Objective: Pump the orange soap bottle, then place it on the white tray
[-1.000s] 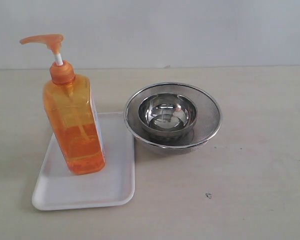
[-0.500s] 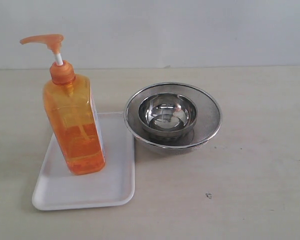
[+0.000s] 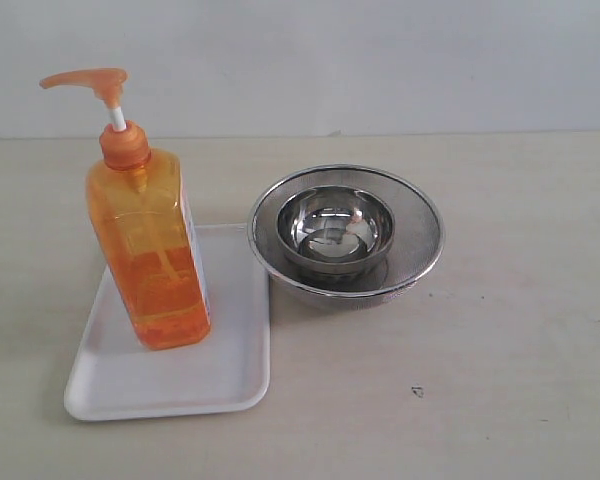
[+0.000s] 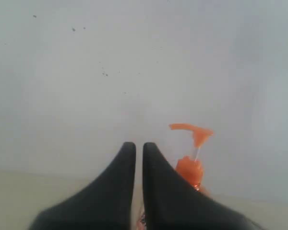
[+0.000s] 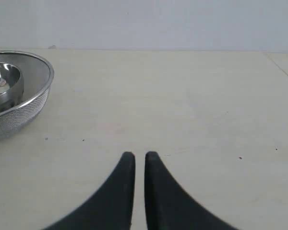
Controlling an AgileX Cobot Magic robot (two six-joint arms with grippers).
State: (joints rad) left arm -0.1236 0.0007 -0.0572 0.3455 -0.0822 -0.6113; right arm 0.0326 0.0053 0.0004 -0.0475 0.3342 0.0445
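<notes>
No shift: orange bottle (image 3: 150, 260) upright on white tray (image 3: 230, 372); left hand (image 4: 135, 145), right hand (image 5: 137, 155) together

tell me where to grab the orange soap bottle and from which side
Probably the flat-sided body of the orange soap bottle, mid-height, jaws on opposite flat faces. It stands upright on the white tray; the mesh strainer crowds its right in the exterior view, so come from the left, under the pump nozzle jutting that way.
</notes>
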